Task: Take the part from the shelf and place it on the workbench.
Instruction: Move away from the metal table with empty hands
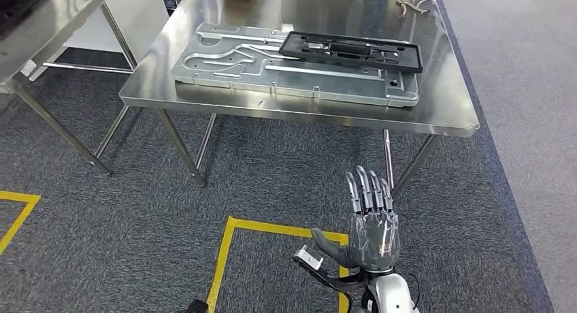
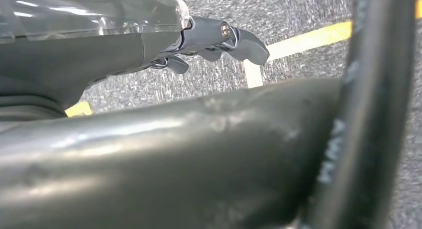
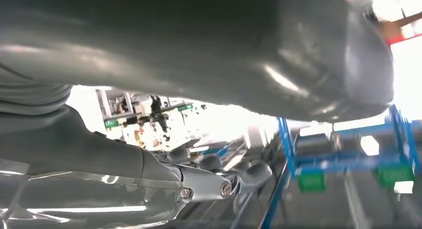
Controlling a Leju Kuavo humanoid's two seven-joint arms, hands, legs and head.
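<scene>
Black part (image 1: 354, 51) lies on the grey plate (image 1: 292, 71) on the workbench (image 1: 449, 116), at 12 o'clock from the right hand (image 1: 371, 231). It looks stiff, light, probably plastic; best to grip on a long edge. Right hand: fingers straight, apart, holding nothing. Left wrist view shows left hand (image 2: 219, 40), fingers prob. loose, hard to tell. Right wrist view shows blue racks (image 3: 343, 154).

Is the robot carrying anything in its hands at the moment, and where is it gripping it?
Nothing. The right hand is raised, fingers straight, palm empty. The left hand holds nothing either. The black part lies on the workbench.
</scene>
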